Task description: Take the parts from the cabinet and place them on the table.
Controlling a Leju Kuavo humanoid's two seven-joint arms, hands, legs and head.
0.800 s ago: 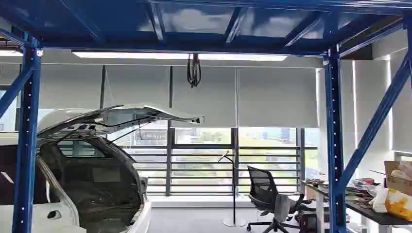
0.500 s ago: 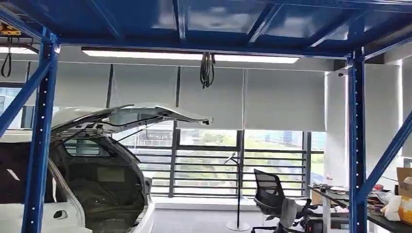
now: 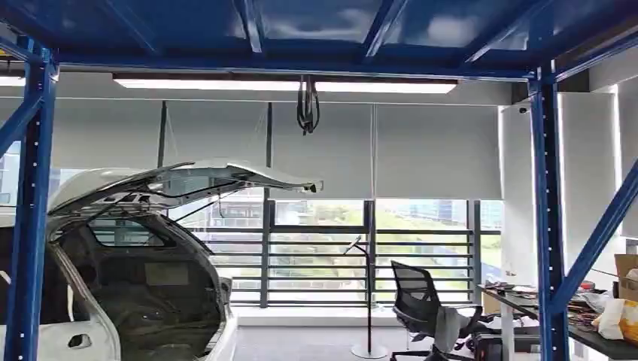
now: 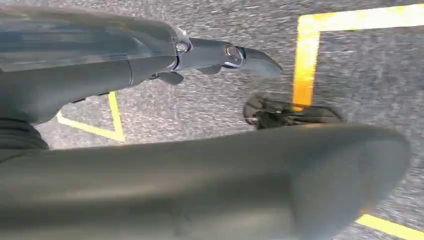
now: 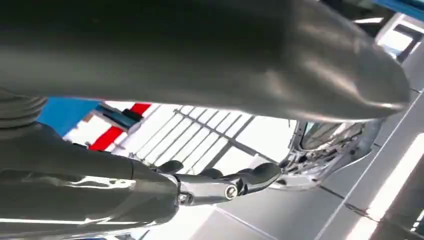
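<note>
No parts and no cabinet are in sight. The head view looks out through a blue rack frame (image 3: 548, 218) into a room. A cluttered table (image 3: 594, 340) stands at the far right. My left hand (image 4: 150, 170) hangs over a grey floor with yellow tape lines (image 4: 305, 60); its fingers (image 4: 225, 52) are stretched out apart from the thumb and hold nothing. My right hand (image 5: 165, 65) points up toward the windows and the car's raised tailgate (image 5: 325, 145); its fingers (image 5: 250, 177) are spread from the thumb and hold nothing.
A white car (image 3: 135, 286) with its tailgate up stands at the left behind a blue post (image 3: 30, 218). An office chair (image 3: 421, 308) and a thin floor stand (image 3: 369, 301) are near the windows. A cardboard box (image 3: 628, 274) and a yellow-white bag (image 3: 617, 320) lie on the table.
The whole head picture has swayed, first to the right and down, then back to the left: the camera is moving. Nothing in the room itself has moved.
</note>
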